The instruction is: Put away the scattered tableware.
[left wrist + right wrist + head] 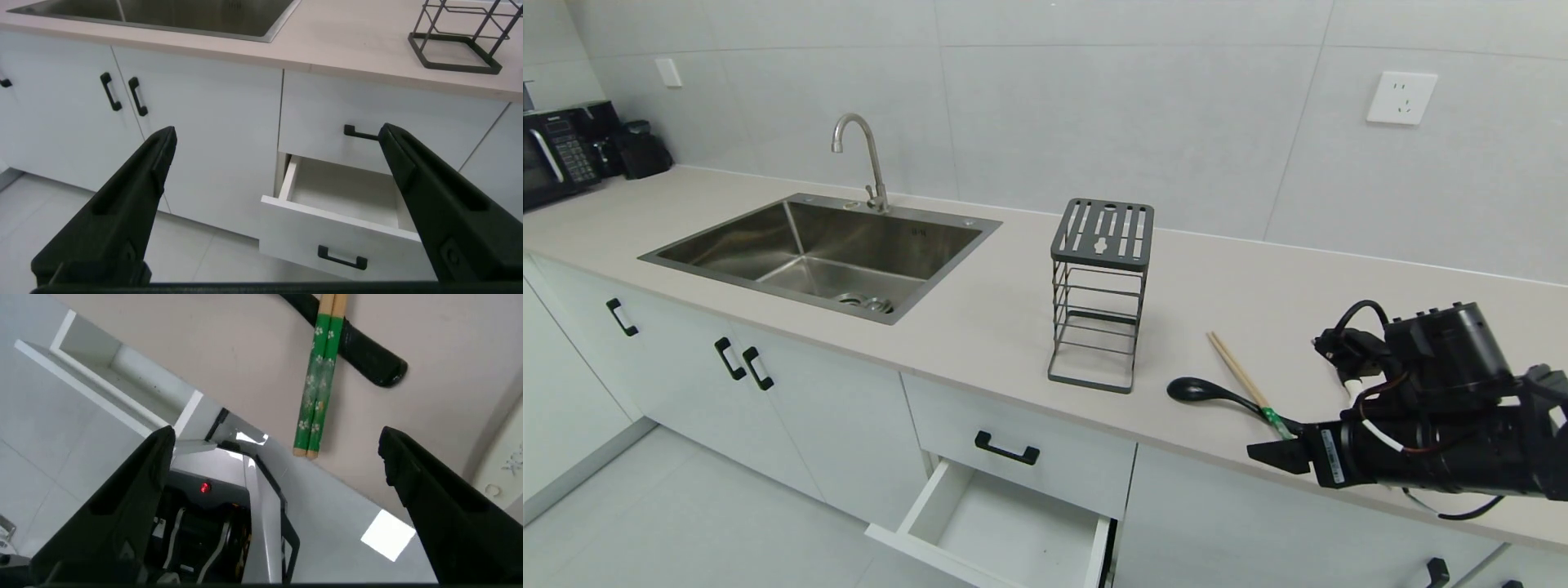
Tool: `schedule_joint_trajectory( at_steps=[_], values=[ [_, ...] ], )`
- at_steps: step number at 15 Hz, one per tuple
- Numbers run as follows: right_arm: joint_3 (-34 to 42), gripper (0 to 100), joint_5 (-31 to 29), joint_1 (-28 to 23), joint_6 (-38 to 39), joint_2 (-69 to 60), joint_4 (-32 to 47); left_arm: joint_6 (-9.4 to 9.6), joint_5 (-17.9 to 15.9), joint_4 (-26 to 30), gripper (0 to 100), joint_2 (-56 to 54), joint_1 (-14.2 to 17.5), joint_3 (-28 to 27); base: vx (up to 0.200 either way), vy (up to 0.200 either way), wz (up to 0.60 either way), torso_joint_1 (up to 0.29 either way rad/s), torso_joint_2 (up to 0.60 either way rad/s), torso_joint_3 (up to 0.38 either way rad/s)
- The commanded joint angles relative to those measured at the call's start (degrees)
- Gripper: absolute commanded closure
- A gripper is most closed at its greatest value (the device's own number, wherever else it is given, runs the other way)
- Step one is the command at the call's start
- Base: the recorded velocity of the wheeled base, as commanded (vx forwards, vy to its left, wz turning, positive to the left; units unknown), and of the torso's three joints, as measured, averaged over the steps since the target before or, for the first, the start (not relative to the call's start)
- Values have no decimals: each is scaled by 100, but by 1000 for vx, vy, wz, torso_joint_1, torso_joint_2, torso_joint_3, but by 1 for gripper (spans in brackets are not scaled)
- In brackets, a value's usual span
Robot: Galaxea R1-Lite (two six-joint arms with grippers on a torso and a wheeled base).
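A pair of wooden chopsticks (1240, 371) with green ends lies on the counter, crossing the handle of a black spoon (1201, 390). Both rest to the right of a dark wire rack (1101, 294). My right gripper (1278, 453) hovers open at the counter's front edge, close to the chopsticks' green ends and not touching them. In the right wrist view the chopsticks (319, 376) and spoon handle (368, 359) lie ahead of the open right gripper (276, 439). My left gripper (278, 135) is open and holds nothing, in front of the cabinet fronts below counter level.
An open white drawer (1005, 531) sticks out below the counter, under the rack; it also appears as the drawer (343, 204) ahead of the left gripper. A steel sink (825, 253) with faucet (866, 155) is at left. A microwave (551, 155) stands far left.
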Motion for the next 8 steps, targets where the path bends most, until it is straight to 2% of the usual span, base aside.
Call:
schedule_joint_trajectory(
  at_steps=[1, 5, 8],
  values=[
    [-118, 0, -12, 116, 7, 205, -1, -2, 1, -1, 0, 7, 0, 0, 0, 0, 0, 0, 0, 0],
    [-346, 0, -363, 221, 34, 557, 17, -2, 1, -1, 0, 7, 0, 0, 0, 0, 0, 0, 0, 0],
    [-399, 0, -627, 388, 420, 601, 113, -2, 1, -1, 0, 7, 9, 0, 0, 0, 0, 0, 0, 0]
  ],
)
